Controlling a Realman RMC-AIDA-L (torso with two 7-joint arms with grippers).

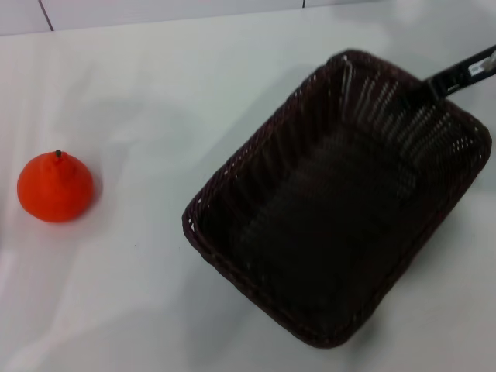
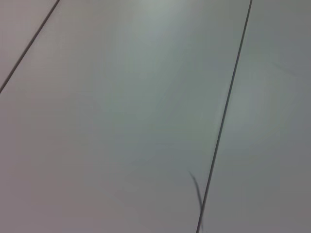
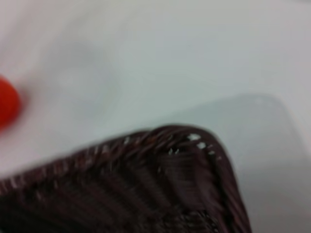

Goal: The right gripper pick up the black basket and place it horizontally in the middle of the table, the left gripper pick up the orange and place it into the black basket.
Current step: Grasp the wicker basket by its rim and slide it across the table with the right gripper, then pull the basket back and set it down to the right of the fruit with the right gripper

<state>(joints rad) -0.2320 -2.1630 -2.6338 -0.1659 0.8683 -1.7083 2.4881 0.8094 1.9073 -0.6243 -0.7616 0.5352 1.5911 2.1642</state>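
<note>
Our right gripper (image 1: pixel 434 85) reaches from the far right over the far rim of the black basket (image 1: pixel 333 201); it is closing on the rim. From the head, we see the basket lying askew on the table (image 1: pixel 155 93), right of centre, the orange (image 1: pixel 56 187) well apart at left. Our left wrist shows only pale seamed panels. Our right wrist shows a basket corner (image 3: pixel 184 145) and the orange (image 3: pixel 7 107) beyond.
</note>
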